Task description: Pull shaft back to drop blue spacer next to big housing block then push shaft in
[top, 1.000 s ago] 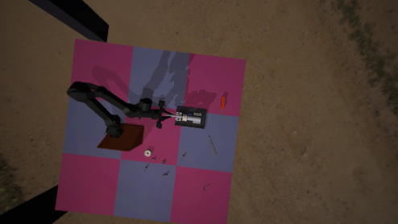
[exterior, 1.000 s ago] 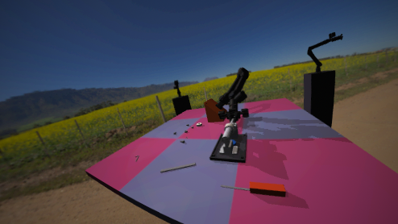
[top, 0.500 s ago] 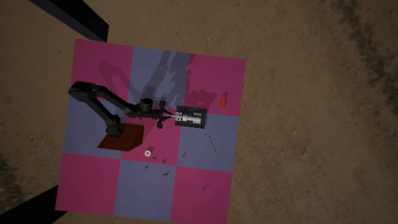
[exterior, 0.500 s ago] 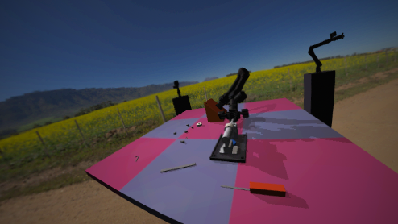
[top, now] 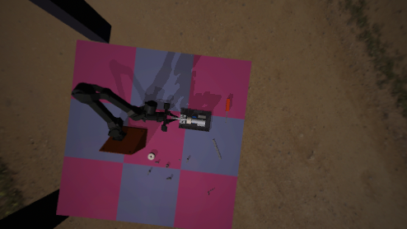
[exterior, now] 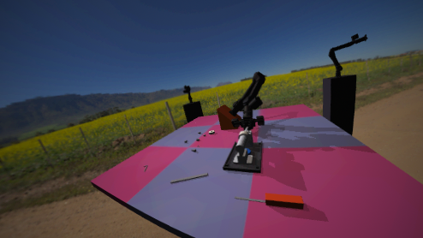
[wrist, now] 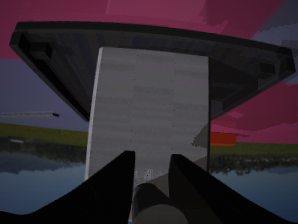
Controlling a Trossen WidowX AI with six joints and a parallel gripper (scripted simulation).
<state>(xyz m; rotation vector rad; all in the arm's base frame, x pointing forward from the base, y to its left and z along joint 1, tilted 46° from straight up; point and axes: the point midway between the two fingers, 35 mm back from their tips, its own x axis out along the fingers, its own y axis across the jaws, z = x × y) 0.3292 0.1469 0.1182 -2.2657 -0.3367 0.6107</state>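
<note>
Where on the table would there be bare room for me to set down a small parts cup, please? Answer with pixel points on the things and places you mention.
The pink square between the orange screwdriver (top: 227, 105) (exterior: 284, 200) and the table's near edge in the exterior view looks bare. It is crowded around the black tray (top: 209, 125) (exterior: 230, 168) and among the small screws beside the white ring (top: 148, 156) (exterior: 209, 132).
</note>
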